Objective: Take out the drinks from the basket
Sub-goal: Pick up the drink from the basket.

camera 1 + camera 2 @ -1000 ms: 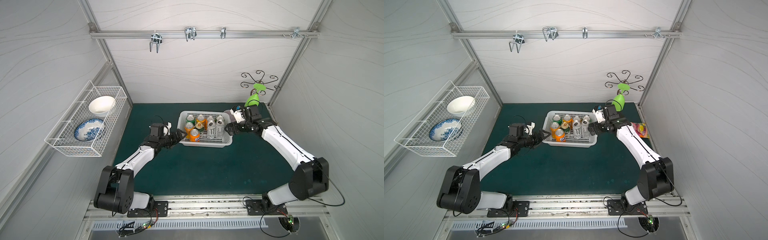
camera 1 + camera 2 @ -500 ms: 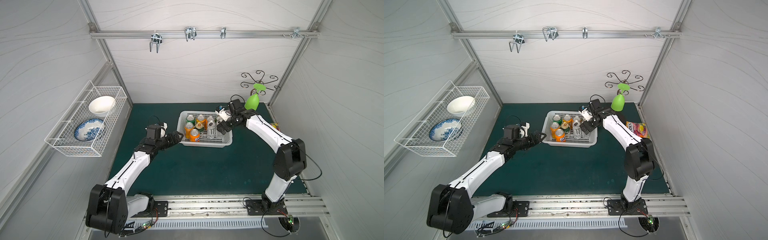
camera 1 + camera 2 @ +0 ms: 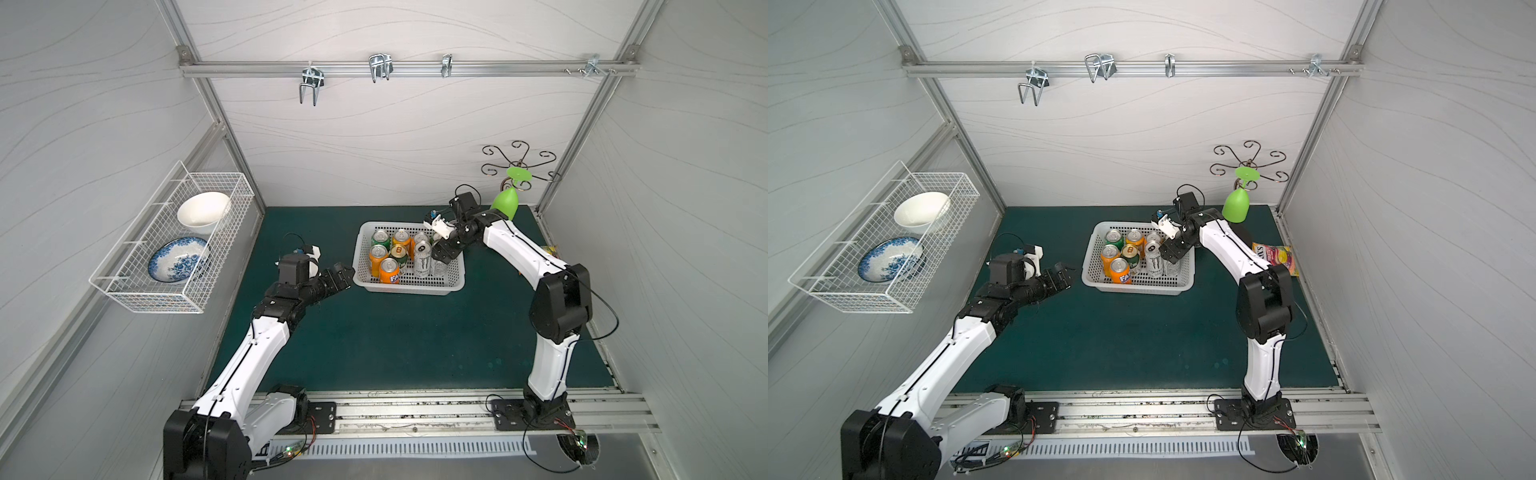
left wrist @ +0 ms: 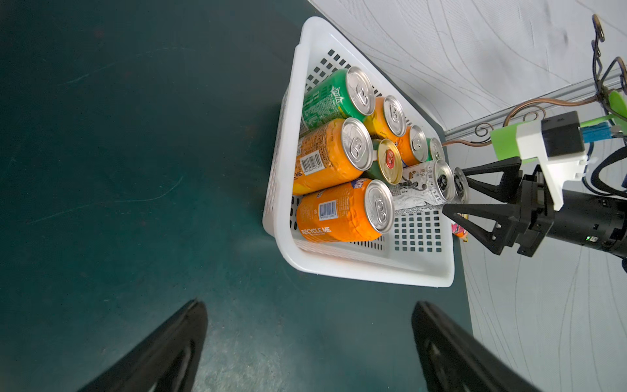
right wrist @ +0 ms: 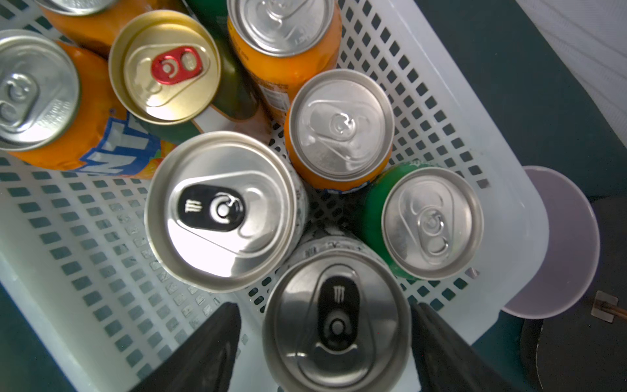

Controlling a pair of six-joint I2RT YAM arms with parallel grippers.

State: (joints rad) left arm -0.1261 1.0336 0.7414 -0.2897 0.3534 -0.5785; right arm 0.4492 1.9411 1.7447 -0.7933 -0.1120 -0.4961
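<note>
Drinks (image 3: 397, 257) stand upright and packed together in the white basket (image 3: 409, 289) at the back of the green table (image 3: 395, 340). At the left, the left claw (image 3: 345, 276) hangs just beside the basket's wall, spread wide and empty, probably kept clear of the other arm. Orange and green cans fill the basket's left and middle. At the right of the cluster, the right claw (image 3: 441, 257) reaches down astride the outer Monster can (image 5: 336, 325). Its jaws are apart and not yet clenched, and that can looks easiest to reach.
</note>
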